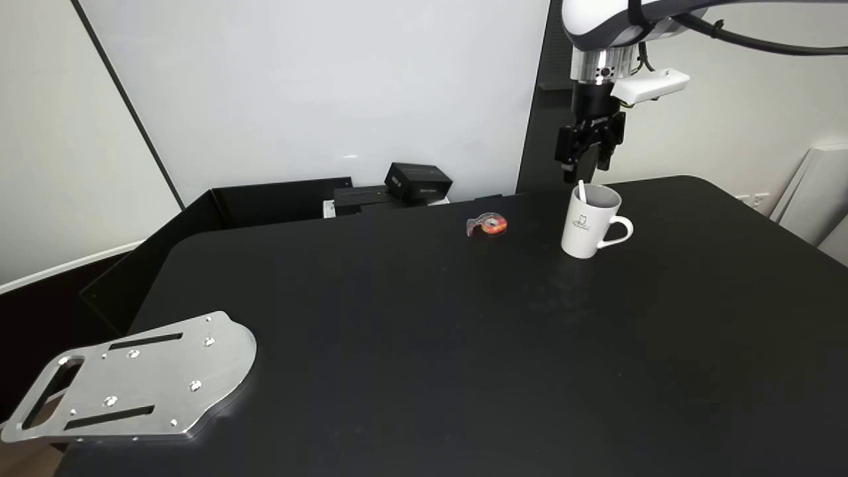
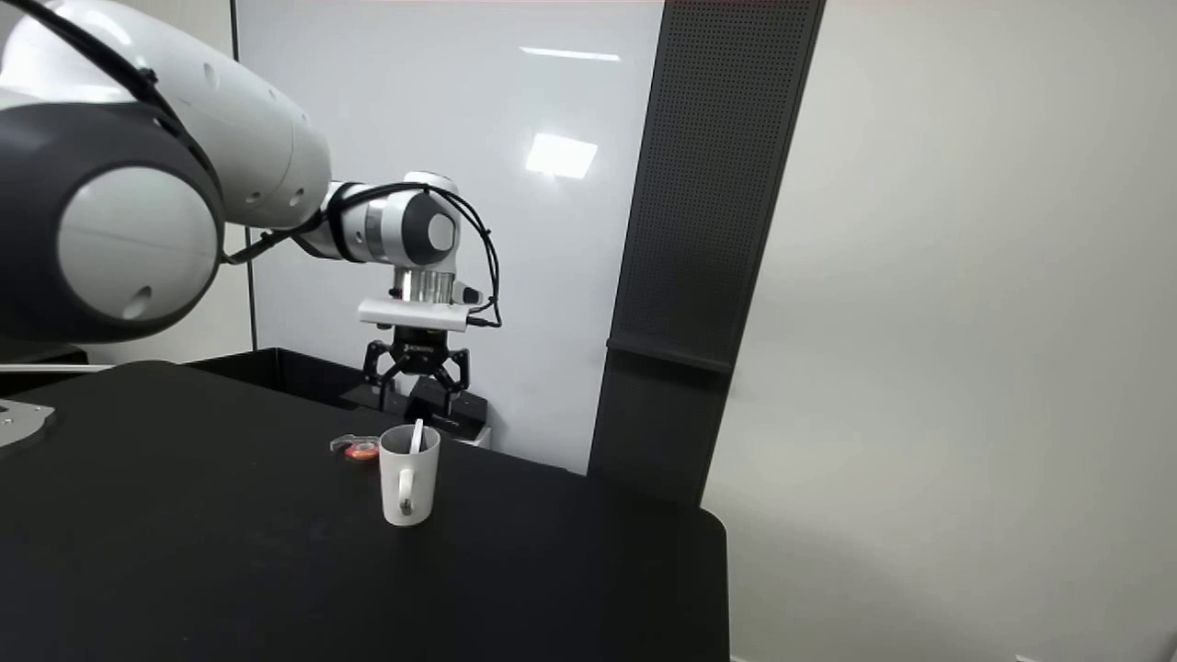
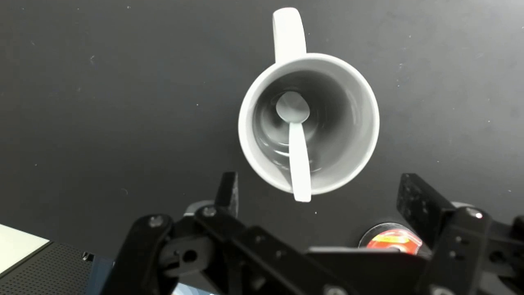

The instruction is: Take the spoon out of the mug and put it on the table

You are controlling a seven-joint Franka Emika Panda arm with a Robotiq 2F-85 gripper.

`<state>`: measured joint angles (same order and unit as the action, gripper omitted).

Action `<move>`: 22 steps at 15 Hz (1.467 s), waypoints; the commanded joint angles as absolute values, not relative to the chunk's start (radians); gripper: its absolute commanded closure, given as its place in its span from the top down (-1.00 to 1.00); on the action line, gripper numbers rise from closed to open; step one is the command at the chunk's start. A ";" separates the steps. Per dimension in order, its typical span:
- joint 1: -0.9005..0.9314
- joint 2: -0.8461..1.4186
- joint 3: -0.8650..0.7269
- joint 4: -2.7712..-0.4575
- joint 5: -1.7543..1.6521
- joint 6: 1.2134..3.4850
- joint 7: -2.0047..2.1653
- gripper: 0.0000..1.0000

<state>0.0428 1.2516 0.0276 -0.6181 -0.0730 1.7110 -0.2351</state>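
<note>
The white mug (image 1: 583,232) stands upright on the black table (image 1: 397,331) in both exterior views (image 2: 425,492). The white spoon (image 1: 582,192) leans inside it, its handle end just above the rim; it also shows in an exterior view (image 2: 417,436). In the wrist view the spoon (image 3: 300,168) has its bowl at the bottom of the mug (image 3: 360,123), and its handle crosses the rim opposite the mug's handle. My gripper (image 3: 318,188) is open and empty, with fingers spread wide either side of the spoon's handle end. In an exterior view the gripper (image 1: 587,169) hangs above and behind the mug, apart from it.
A red tape dispenser (image 1: 491,224) lies beside the mug and shows near my right-hand finger in the wrist view (image 3: 395,239). A grey metal plate (image 1: 165,371) lies at the table's end. Black boxes (image 1: 419,182) sit beyond the table's far edge, before a white wall.
</note>
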 commanded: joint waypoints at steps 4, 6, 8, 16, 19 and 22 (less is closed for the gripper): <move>0.042 1.296 0.041 -0.541 -0.062 1.689 -0.241 1.00; 0.043 1.297 0.041 -0.540 -0.064 1.690 -0.243 1.00; 0.042 1.298 0.040 -0.538 -0.065 1.691 -0.243 1.00; 0.040 1.313 0.040 -0.530 -0.065 1.692 -0.243 1.00; 0.040 1.315 0.040 -0.528 -0.065 1.691 -0.243 1.00; 0.040 1.313 0.040 -0.527 -0.065 1.692 -0.243 1.00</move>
